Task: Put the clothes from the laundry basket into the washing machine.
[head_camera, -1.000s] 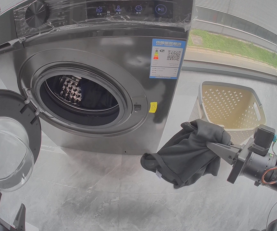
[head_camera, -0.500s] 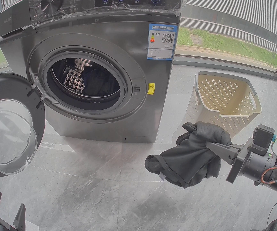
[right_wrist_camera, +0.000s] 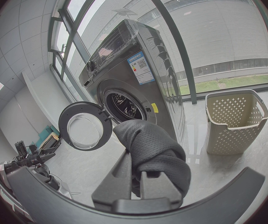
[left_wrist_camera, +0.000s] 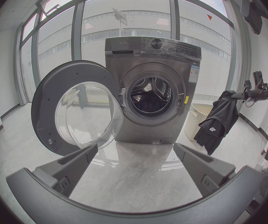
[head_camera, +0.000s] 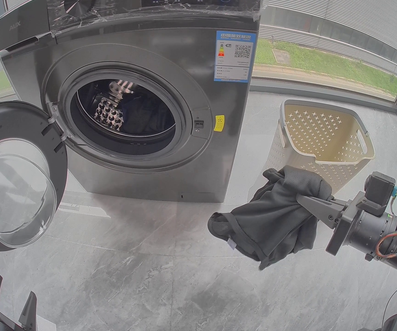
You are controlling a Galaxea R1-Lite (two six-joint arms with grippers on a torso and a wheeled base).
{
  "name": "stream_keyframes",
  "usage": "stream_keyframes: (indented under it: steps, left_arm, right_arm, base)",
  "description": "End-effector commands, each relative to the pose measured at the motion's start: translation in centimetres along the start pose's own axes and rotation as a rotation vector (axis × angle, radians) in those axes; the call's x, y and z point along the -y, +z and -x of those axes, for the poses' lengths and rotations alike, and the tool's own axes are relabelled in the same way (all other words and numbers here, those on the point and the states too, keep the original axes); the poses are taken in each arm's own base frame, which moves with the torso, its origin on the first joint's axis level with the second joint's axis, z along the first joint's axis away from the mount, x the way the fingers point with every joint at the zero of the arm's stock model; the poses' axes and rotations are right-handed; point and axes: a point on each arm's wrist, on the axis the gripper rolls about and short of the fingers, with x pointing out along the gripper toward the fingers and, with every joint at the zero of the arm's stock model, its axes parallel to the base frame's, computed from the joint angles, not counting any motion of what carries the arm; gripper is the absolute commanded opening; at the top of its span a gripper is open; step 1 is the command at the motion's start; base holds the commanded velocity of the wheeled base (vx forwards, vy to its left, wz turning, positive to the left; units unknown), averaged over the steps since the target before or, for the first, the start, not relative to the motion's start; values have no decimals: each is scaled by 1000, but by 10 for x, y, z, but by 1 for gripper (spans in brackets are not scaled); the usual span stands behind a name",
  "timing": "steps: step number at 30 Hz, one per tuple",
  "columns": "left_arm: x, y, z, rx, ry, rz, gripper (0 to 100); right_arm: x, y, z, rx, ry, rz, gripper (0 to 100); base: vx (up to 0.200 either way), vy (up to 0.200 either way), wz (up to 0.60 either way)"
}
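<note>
Stone floor [head_camera: 138,272], tall windows [head_camera: 345,37], washing machine [head_camera: 161,180] beside laundry basket [head_camera: 341,178]

Head view slightly farther from washing machine [head_camera: 129,56]

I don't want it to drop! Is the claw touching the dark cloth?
Touching. The right wrist view shows the right claw shut on the dark cloth, with the fabric bunched up and pinched in its grip.

Sparse test room in a large glazed building. A washing machine [head_camera: 129,93], its control panel under plastic film [head_camera: 161,10], stands free beside a laundry basket [head_camera: 322,129] on grey stone-look floor tiles [head_camera: 161,272]. Floor-to-ceiling windows [left_wrist_camera: 124,19] face a ribbed facade [right_wrist_camera: 233,31] and, upper right, a grass strip [head_camera: 327,63].
</note>
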Motion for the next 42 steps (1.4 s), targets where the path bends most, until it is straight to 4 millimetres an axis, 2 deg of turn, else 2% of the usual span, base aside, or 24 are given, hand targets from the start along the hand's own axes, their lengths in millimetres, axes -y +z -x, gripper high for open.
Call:
stream_keyframes:
  steps: [1, 9, 17, 32, 42]
  left_arm:
    - [0, -4, 0, -3, 1, 0, 100]
    - [0, -4, 0, -3, 1, 0, 100]
    - [0, -4, 0, -3, 1, 2, 100]
    - [0, -4, 0, -3, 1, 2, 100]
    - [0, -4, 0, -3, 1, 2, 100]
  right_arm:
    - [0, 0, 0, 1, 0, 0, 0]
    - [0, 0, 0, 0, -2, 2, 0]
    - [0, 0, 0, 0, -2, 2, 0]
    - [0, -1, -2, -6, -3, 1, 0]
    - [1, -2, -2, -9, -4, 3, 0]
  base:
    - [0, 200, 0]
    - [0, 200, 0]
    - [0, 0, 0]
    - [0, 200, 0]
    - [0, 0, 0]
